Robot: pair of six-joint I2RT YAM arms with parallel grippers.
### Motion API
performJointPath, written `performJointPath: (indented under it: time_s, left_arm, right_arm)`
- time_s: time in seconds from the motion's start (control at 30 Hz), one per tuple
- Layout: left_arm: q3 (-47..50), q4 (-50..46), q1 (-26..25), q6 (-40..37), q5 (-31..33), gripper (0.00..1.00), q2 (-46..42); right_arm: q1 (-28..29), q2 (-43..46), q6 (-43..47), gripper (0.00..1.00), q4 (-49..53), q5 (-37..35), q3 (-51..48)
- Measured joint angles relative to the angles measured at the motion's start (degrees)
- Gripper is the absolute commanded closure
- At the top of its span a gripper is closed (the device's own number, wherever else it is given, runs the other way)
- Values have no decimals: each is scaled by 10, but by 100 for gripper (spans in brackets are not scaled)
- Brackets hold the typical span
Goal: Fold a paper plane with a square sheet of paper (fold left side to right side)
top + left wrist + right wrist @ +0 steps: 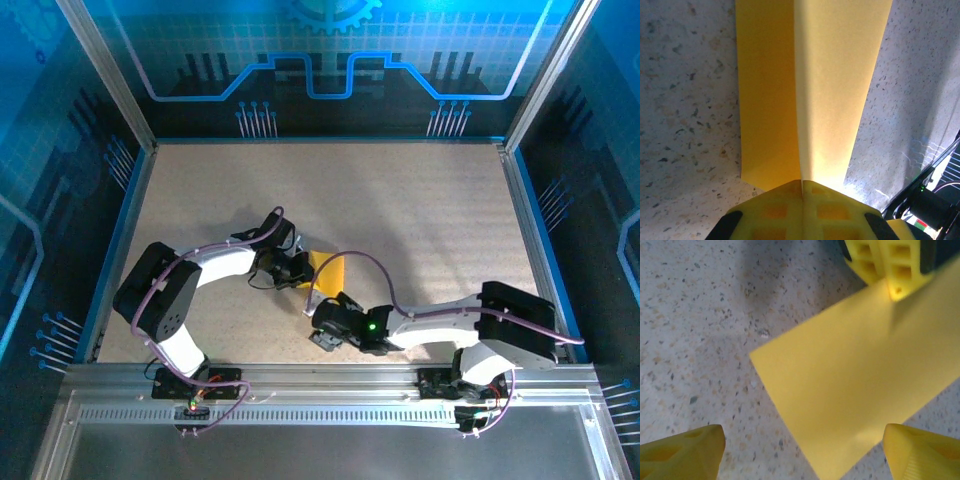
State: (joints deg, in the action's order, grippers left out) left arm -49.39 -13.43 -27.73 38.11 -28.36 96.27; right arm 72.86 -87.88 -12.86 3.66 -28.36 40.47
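Note:
The square sheet of paper (pixel 330 271) is yellow-orange and lies near the table's middle, bent along a lengthwise crease. In the left wrist view the sheet of paper (pixel 835 90) has its right half lifted, while its left half stays flat on the table. My left gripper (pixel 802 184) is shut on the paper's near edge at that crease. In the top view the left gripper (pixel 300 270) is at the sheet's left side. My right gripper (pixel 802 455) stands open just short of a corner of the paper (pixel 860 380). In the top view the right gripper (pixel 320 318) sits below the sheet.
The speckled tabletop (pixel 420 210) is bare around the sheet, with metal rails along its sides. The left gripper's yellow fingers (pixel 890 265) show at the top right of the right wrist view. The right arm's body (pixel 935 205) lies close to the sheet's right.

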Motion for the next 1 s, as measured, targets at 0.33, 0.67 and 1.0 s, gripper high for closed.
performJointPath:
  time_s: [0.33,0.67,1.0]
  left_arm:
    - [0,-4,-4,10,0,100,0]
    - [-1,-6,-6,9,5,85,0]
    - [-50,-65,18,-25,14,63,-30]
  right_arm:
    - [0,-52,30,35,-20,-32,39]
    - [0,-52,9,80,-19,-38,39]
    - [-28,-19,-63,100,-8,35,18]
